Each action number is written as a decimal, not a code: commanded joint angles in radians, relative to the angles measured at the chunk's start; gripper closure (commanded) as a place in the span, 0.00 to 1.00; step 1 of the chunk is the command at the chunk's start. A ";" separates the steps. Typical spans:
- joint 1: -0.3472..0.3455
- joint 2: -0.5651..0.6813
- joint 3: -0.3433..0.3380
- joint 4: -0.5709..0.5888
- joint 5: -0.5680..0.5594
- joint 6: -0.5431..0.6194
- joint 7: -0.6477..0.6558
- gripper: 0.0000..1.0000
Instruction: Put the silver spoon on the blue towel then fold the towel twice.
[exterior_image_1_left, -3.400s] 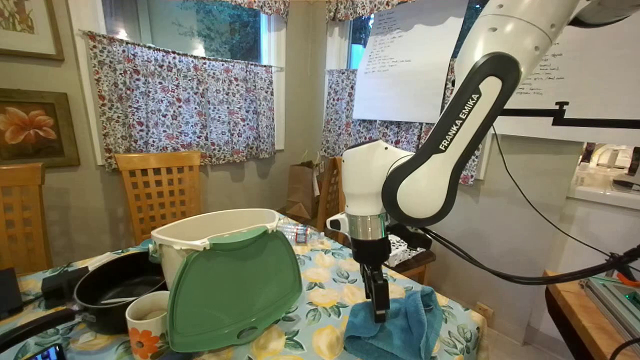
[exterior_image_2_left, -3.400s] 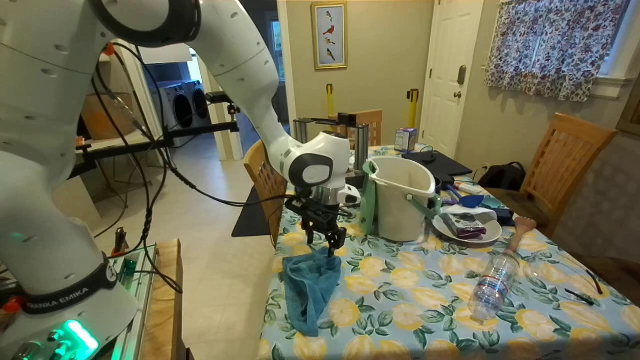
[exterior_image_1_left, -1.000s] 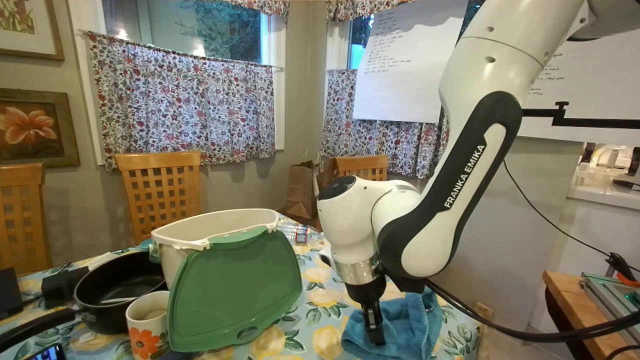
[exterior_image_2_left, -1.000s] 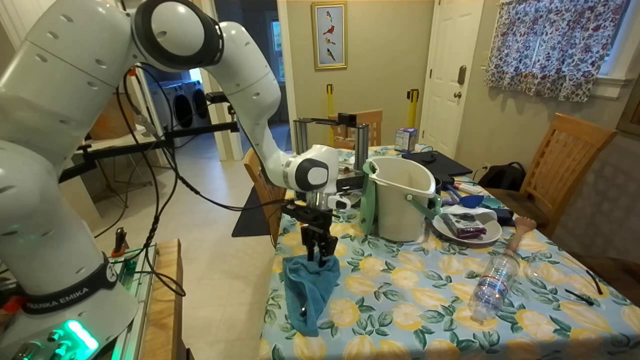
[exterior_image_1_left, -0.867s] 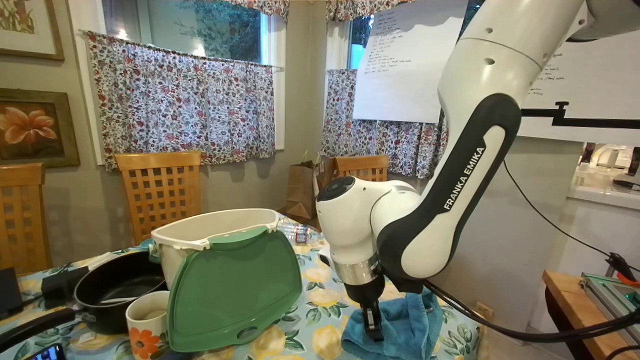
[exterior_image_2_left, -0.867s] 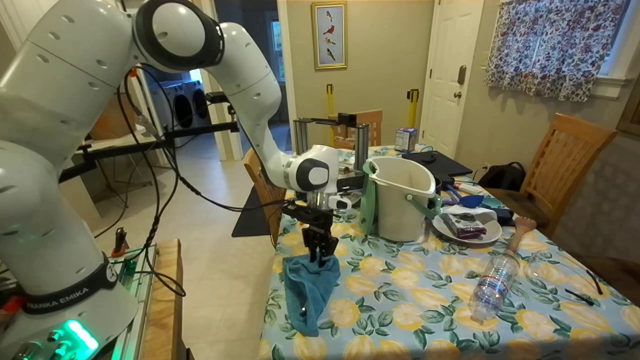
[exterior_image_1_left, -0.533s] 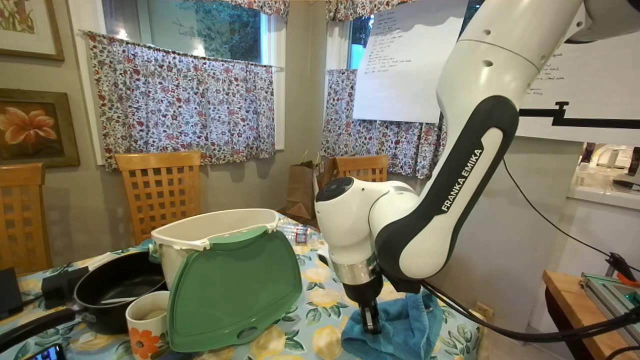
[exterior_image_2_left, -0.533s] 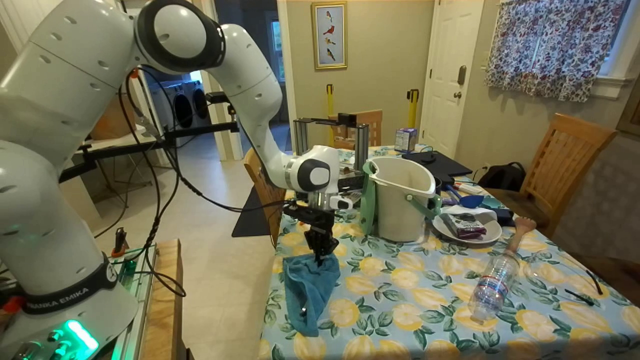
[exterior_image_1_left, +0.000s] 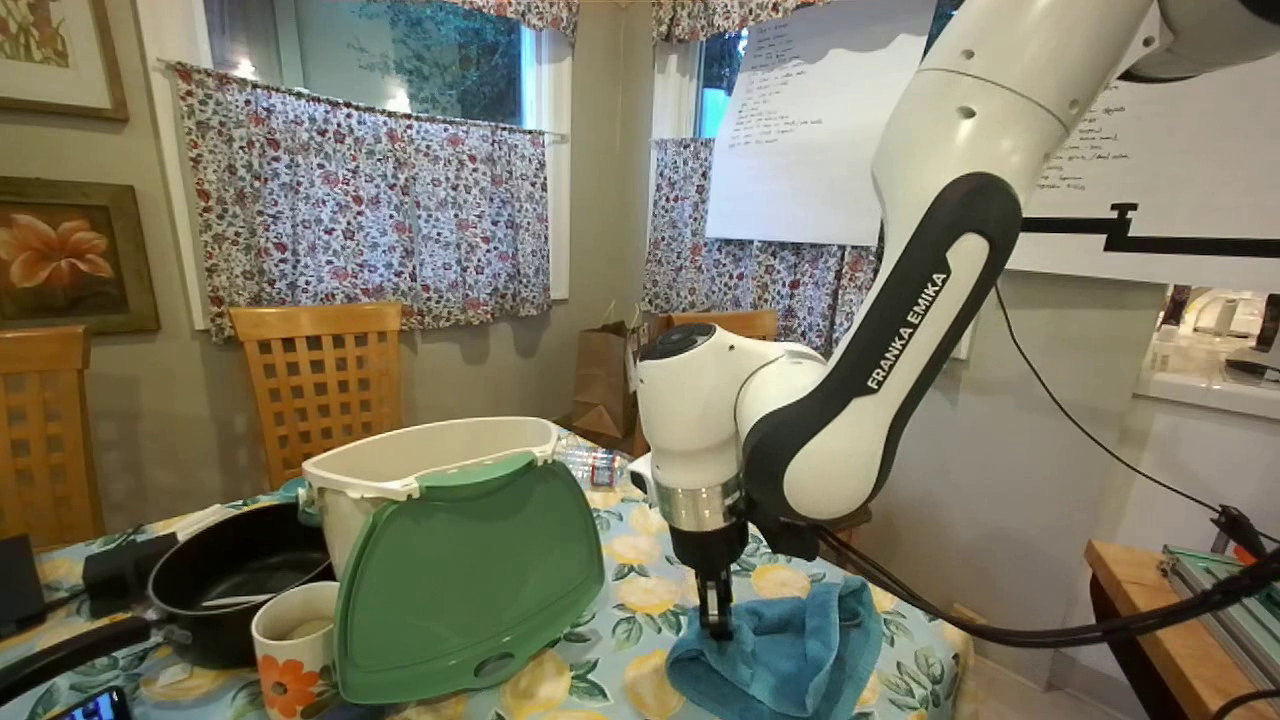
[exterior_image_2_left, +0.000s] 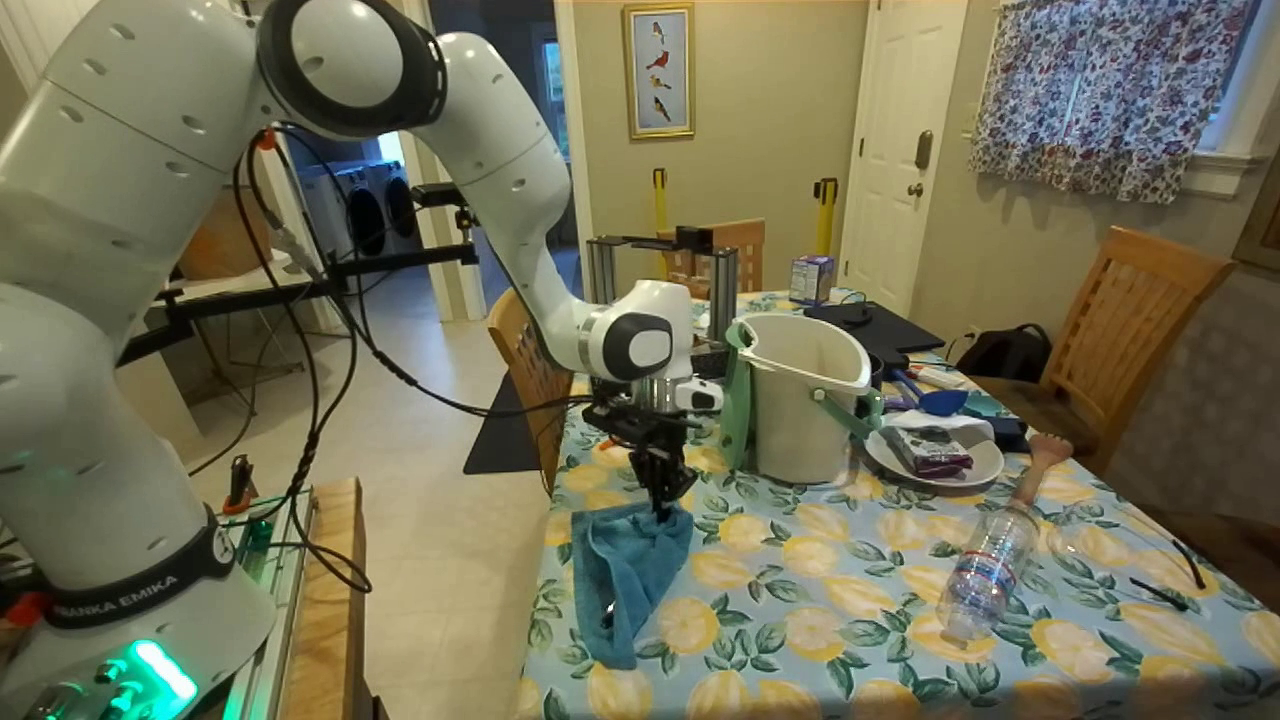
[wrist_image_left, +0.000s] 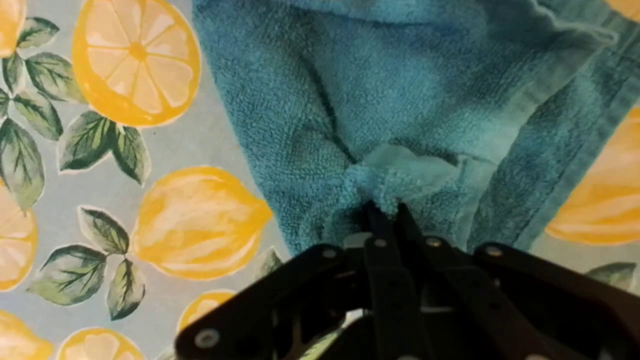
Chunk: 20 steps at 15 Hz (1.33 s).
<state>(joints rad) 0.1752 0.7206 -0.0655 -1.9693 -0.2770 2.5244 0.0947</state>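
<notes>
The blue towel (exterior_image_1_left: 815, 645) lies bunched near the table's edge in both exterior views, with folded layers facing me in the wrist view (wrist_image_left: 400, 90). My gripper (wrist_image_left: 385, 204) points down at its near end, shut on a pinched ridge of cloth that shows between the fingertips. In an exterior view the gripper (exterior_image_2_left: 663, 515) is at the towel's far corner, touching it. A small shiny piece, seemingly part of the silver spoon (exterior_image_2_left: 608, 612), peeks out on the towel's near part; the rest of the spoon is hidden, probably by cloth.
A white bin (exterior_image_2_left: 805, 420) with a green lid (exterior_image_1_left: 470, 580) hanging off it stands beside the towel. Past it are a flowered mug (exterior_image_1_left: 290, 640) and a black pan (exterior_image_1_left: 240, 570). A plate (exterior_image_2_left: 985, 470) and a clear bottle (exterior_image_2_left: 985, 585) sit farther along the table.
The gripper came down onto the towel and its fingers closed on the cloth. Over the last half second it has risen slightly and moved toward the bin, dragging the towel's end along.
</notes>
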 joint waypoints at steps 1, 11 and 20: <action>-0.025 -0.033 -0.002 -0.006 0.018 0.072 0.008 0.99; -0.039 -0.100 -0.007 -0.018 0.025 0.195 -0.006 0.99; -0.131 -0.200 0.113 -0.185 0.075 0.271 -0.163 0.99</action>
<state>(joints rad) 0.1120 0.5799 -0.0272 -2.0614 -0.2666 2.7667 0.0422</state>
